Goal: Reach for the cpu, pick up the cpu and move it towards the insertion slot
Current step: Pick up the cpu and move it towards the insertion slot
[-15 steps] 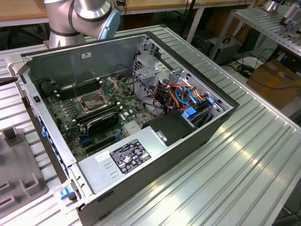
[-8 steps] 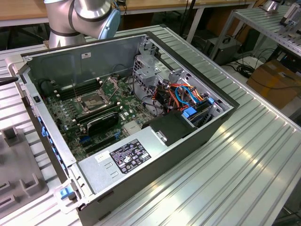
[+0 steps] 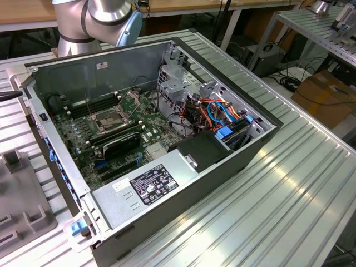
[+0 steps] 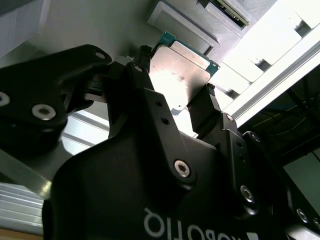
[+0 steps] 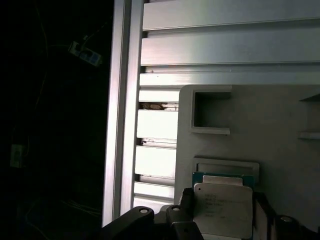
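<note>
Gripper clamped on 2 opposite edges of the cpu: flat square, dull silver lid, green board rim, held by the grey tray on the slatted desk.

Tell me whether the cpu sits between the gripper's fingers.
Yes, in the second wrist view the cpu stands between the gripper's two black fingers, one at each side.
</note>
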